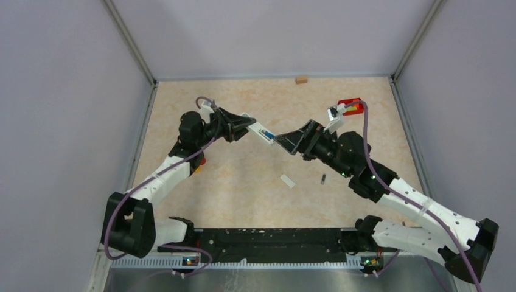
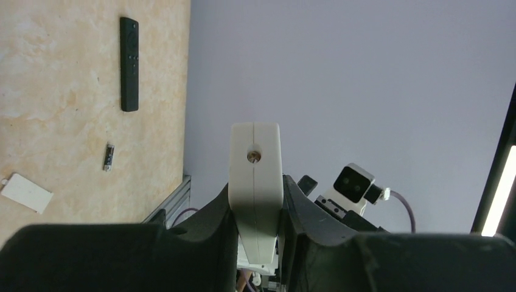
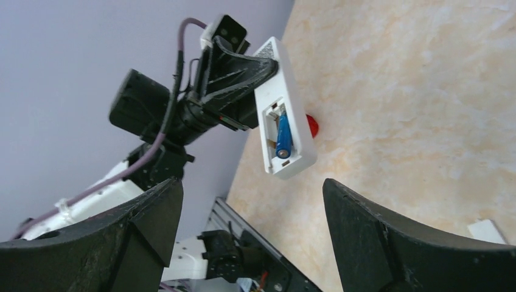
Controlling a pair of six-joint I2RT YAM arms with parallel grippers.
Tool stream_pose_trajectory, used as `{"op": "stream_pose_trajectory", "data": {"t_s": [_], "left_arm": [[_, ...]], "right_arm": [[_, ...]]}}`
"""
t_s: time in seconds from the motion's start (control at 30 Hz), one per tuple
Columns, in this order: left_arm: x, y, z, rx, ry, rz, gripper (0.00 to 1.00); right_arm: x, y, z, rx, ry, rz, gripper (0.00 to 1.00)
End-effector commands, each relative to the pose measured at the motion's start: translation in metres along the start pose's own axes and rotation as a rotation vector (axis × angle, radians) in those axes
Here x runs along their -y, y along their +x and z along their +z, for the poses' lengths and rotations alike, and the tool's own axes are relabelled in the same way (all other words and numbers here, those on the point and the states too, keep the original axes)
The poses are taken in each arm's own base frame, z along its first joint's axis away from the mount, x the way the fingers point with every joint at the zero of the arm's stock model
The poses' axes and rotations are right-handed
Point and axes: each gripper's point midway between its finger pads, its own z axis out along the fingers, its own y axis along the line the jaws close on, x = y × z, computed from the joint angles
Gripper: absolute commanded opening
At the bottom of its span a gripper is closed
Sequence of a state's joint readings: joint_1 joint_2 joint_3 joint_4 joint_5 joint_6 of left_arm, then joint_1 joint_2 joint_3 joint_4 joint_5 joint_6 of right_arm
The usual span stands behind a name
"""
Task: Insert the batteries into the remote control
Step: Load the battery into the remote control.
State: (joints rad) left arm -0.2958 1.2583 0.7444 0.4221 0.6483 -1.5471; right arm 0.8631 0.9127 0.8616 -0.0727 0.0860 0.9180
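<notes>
My left gripper [image 1: 245, 125] is shut on one end of a white remote control [image 1: 261, 132] and holds it above the table. The remote's end also shows between the jaws in the left wrist view [image 2: 255, 176]. In the right wrist view the remote [image 3: 293, 103] has its battery bay open, with a blue battery [image 3: 283, 137] lying in it. My right gripper [image 1: 285, 141] is open and empty just beside the remote's free end; its fingers [image 3: 377, 231] stand wide apart. A dark battery [image 1: 323, 179] lies on the table and also shows in the left wrist view [image 2: 108, 157].
A white flat cover plate [image 1: 287, 180] lies near the dark battery. A black remote [image 2: 129, 64] lies on the table. A red object [image 1: 350, 106] sits at the back right, and a small wooden block [image 1: 300, 79] by the back wall. Walls enclose the table.
</notes>
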Motion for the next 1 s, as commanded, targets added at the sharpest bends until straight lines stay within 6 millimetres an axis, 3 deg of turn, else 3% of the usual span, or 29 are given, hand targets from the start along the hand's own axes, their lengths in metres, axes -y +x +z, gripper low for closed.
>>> {"op": "stream_pose_trajectory", "data": {"t_s": [0.0,0.27,0.63,0.73,0.97], "left_arm": [[0.035,-0.002,-0.010,0.040,0.123,0.001,0.00],[0.051,0.004,-0.016,0.017,0.167,-0.069,0.00],[0.061,0.010,-0.025,0.008,0.210,-0.101,0.00],[0.063,0.012,-0.028,0.005,0.216,-0.099,0.00],[0.065,0.015,-0.032,0.003,0.229,-0.097,0.00]], "right_arm": [[-0.034,-0.014,-0.006,0.068,-0.164,0.166,0.86],[-0.053,-0.005,0.003,0.025,-0.306,0.381,0.85],[-0.057,-0.023,0.002,0.131,-0.396,0.481,0.77],[-0.054,-0.024,0.003,0.144,-0.382,0.489,0.71],[-0.050,-0.025,0.008,0.148,-0.343,0.491,0.45]]}}
